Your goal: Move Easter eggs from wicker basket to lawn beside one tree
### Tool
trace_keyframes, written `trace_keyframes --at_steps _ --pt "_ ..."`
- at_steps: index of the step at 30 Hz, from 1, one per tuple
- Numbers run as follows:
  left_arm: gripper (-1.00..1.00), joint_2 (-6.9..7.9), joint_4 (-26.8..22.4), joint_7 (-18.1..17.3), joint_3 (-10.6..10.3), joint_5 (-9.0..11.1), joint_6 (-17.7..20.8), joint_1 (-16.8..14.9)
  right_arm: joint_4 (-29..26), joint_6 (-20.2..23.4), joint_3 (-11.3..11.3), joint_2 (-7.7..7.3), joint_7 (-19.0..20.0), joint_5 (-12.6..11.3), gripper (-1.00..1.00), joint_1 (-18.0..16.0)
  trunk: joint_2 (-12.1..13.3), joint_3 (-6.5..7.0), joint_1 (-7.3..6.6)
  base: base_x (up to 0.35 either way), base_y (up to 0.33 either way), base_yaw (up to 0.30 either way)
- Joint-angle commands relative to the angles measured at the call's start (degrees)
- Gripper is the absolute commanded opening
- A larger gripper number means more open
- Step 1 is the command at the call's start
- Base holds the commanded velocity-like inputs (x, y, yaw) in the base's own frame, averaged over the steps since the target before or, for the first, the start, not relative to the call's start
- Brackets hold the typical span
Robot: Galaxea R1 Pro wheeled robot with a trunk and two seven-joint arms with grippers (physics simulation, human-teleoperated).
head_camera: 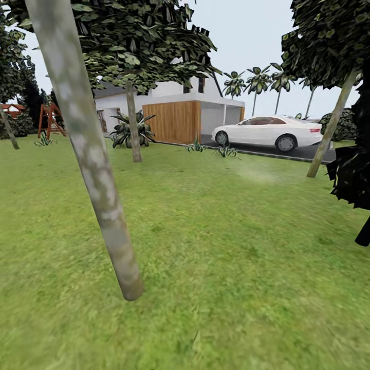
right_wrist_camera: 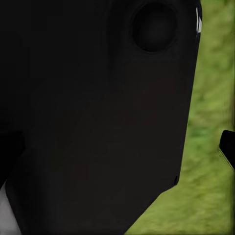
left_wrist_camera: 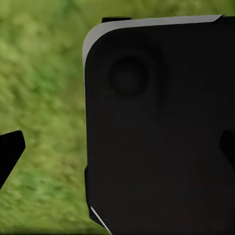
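The lawn (head_camera: 231, 246) spreads wide and green in the head view. A tree (head_camera: 95, 159) with a pale grey-brown trunk leans close at the left, its foot in the grass. The Easter eggs and the wicker basket are out of view. In the left wrist view my left gripper (left_wrist_camera: 117, 149) is open, its dark fingertips (left_wrist_camera: 11, 149) far apart, over a black body panel (left_wrist_camera: 156, 127) and grass. In the right wrist view my right gripper (right_wrist_camera: 117, 147) is open with one fingertip (right_wrist_camera: 227, 146) at the edge, nothing between.
Two more pale-trunked trees stand farther off, one mid-left (head_camera: 134, 128) and one right (head_camera: 331, 128). A dark conifer (head_camera: 354, 180) crowds the right edge. Beyond the grass are a house with a wooden garage (head_camera: 174, 121), a white car (head_camera: 270, 132) and a red swing frame (head_camera: 50, 119).
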Motion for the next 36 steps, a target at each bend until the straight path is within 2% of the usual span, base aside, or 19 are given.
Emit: trace_keyframes --at_steps 1,36 --pt "1.0 0.0 0.05 -0.01 0.03 0.02 -0.17 -0.03 -0.02 0.0 -0.03 0.0 -0.02 0.06 1.0 0.0 -0.02 -0.04 0.0 0.0 0.0 0.293" --pt "1.0 0.05 0.05 0.01 0.03 -0.04 -0.15 -0.03 0.15 -0.82 0.09 0.03 0.06 0.05 1.0 0.0 -0.02 -0.04 0.0 0.0 0.0 0.267"
